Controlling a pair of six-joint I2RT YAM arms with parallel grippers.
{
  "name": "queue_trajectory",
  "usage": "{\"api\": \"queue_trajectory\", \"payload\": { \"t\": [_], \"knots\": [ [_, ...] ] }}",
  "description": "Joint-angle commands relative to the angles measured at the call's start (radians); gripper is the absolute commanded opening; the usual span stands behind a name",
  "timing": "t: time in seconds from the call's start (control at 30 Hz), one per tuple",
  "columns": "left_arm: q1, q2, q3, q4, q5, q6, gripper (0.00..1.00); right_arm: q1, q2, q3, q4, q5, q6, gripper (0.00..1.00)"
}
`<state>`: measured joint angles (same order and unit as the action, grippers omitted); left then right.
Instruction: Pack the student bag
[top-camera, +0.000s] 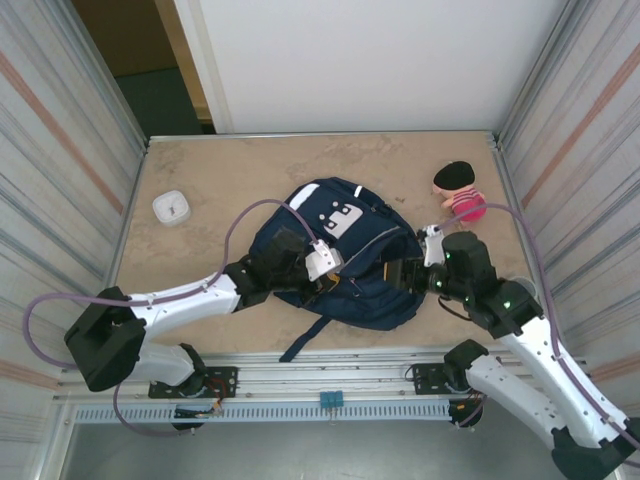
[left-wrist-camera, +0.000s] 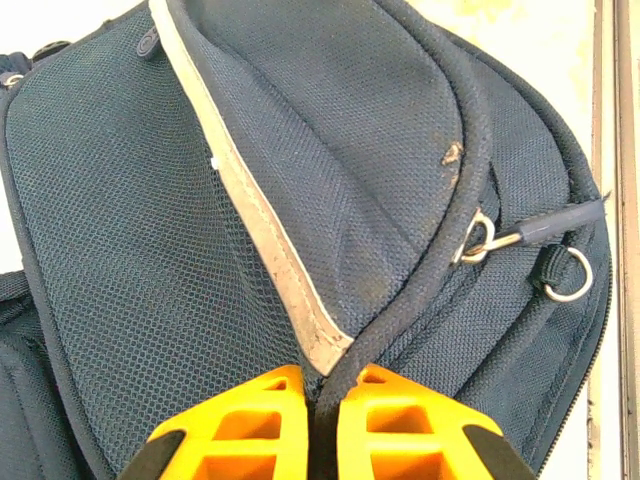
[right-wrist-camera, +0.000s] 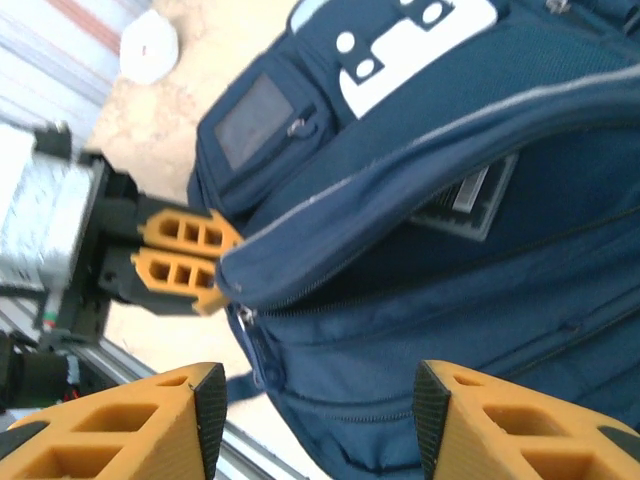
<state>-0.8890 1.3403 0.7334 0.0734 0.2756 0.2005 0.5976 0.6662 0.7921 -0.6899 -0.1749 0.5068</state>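
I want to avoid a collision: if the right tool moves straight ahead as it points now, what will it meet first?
Most likely the student bag: the right tool stands open, with the bag's zippered side straight ahead between its fingers. How far away it is remains unclear.

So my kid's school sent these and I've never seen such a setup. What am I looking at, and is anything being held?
These are two white robot arms bolted at the near edge of a tan table. The overhead picture comes from a fixed camera above and behind them; the other two come from cameras on each wrist, so the orange fingers at the bottom are that arm's own. On the table lie a large navy blue fabric backpack, a small white round object and a pink doll with black hair. The left tool is shut on the backpack's edge, pinching its grey-trimmed flap. The right tool is open at the bag's other side, holding nothing.
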Motion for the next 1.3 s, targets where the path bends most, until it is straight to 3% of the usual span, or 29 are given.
{"api": "queue_trajectory", "payload": {
  "t": [0.0,0.2,0.37,0.57,0.67,0.73,1.03,1.17,1.27],
  "knots": [
    [0.018,0.004,0.056,0.028,0.039,-0.070,0.00,0.115,0.038,-0.038,0.011,0.151,0.037,0.53],
    [0.021,0.011,0.079,0.008,0.049,-0.069,0.00,0.317,0.192,-0.009,0.147,0.245,-0.056,0.54],
    [0.022,0.013,0.090,-0.003,0.054,-0.072,0.00,0.359,0.351,0.050,0.133,0.276,-0.097,0.51],
    [0.027,0.008,0.098,-0.010,0.050,-0.072,0.00,0.374,0.395,0.087,0.060,0.442,-0.072,0.23],
    [0.034,0.003,0.092,-0.022,0.028,-0.067,0.00,0.344,0.357,0.084,0.043,0.457,-0.072,0.06],
    [0.044,-0.002,0.083,-0.032,0.006,-0.066,0.00,0.300,0.335,0.091,0.009,0.431,-0.068,0.00],
    [0.071,-0.007,0.054,-0.055,-0.001,-0.016,0.00,0.114,0.296,0.099,-0.107,0.314,-0.131,0.00],
    [0.074,-0.022,0.030,-0.052,0.052,0.041,0.00,0.031,0.315,0.082,-0.078,0.262,-0.158,0.00],
    [0.090,-0.043,0.011,-0.051,0.042,-0.007,0.01,0.009,0.319,0.069,-0.013,0.168,-0.163,0.00]
  ]
}}
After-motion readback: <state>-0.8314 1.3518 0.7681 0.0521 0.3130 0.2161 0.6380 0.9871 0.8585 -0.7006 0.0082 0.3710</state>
